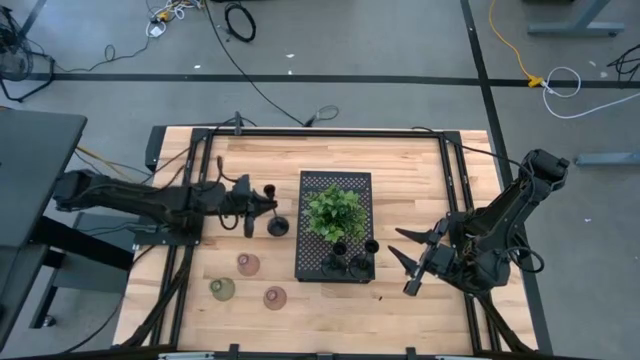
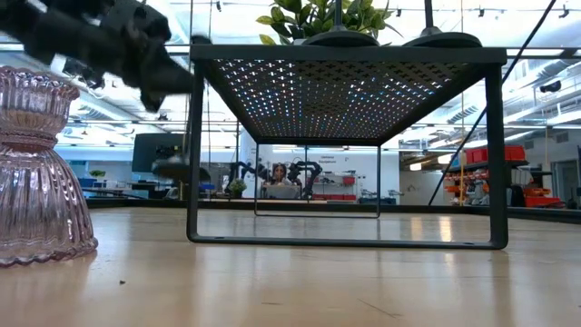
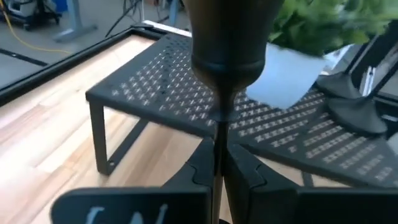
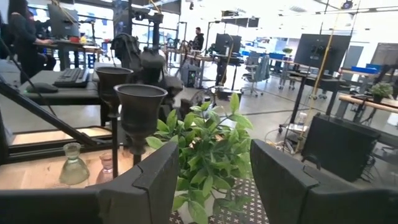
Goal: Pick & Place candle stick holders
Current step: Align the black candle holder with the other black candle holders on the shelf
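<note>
My left gripper (image 1: 262,207) is shut on a black candle stick holder (image 1: 274,210) just left of the black perforated tray (image 1: 335,185). Its cup (image 3: 227,37) shows at the top middle of the left wrist view. Two more black holders (image 1: 358,262) stand by their round bases on the tray's near end, beside the plant (image 1: 335,212). Three squat holders, pink (image 1: 248,263), olive-green (image 1: 222,289) and pink-brown (image 1: 274,297), stand on the table near the front left. My right gripper (image 1: 412,262) is open and empty to the right of the tray. My left gripper pinches the black holder's thin stem (image 3: 219,134) between its two fingers, below the cup. The fingers come about level from the table's left and lie across the stem. The holder stands roughly upright, and its round base (image 2: 172,166) hangs clear of the table.
The tray stands on legs (image 2: 195,154) above the table, with the plant in its middle. A pink glass holder (image 2: 41,173) is close to the low camera. Bare wood lies right of the tray around my right gripper (image 4: 214,168). People show in the room behind.
</note>
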{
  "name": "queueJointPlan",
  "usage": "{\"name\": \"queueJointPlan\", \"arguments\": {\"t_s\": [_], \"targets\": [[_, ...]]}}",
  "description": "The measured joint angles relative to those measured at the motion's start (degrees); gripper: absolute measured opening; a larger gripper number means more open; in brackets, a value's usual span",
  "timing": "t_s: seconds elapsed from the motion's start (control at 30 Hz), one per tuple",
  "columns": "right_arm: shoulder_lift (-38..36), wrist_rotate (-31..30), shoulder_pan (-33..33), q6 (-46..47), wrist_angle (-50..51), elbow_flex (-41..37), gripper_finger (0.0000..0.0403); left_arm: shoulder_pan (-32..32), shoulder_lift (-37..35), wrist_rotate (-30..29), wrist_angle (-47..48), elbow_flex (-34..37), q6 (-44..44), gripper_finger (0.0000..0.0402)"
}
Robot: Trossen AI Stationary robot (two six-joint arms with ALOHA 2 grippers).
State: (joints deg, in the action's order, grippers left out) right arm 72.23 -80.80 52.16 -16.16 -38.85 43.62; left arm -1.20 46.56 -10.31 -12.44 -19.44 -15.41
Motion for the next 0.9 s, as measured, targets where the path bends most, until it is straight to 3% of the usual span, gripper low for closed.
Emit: {"name": "queueJointPlan", "arguments": {"t_s": [0.1,0.43,0.67,0.9], "targets": [[0.0,0.12,-0.51,0.51,0.48,0.0,0.0201,-2.29,-1.05,-0.12,6.75,-5.95,0.92,0.0014],[0.0,0.18,-0.7,0.26,0.85,0.0,0.0201,-13.43,-1.2,-1.45,15.59,-20.51,3.83,0.0014],[0.0,-1.29,-0.7,0.18,0.8,0.0,0.0201,-21.33,0.47,-3.9,13.23,-22.74,2.85,0.0014],[0.0,-0.82,-0.7,0.61,0.72,0.0,0.0201,-26.68,7.51,-8.86,5.05,-22.75,4.04,0.0014]]}}
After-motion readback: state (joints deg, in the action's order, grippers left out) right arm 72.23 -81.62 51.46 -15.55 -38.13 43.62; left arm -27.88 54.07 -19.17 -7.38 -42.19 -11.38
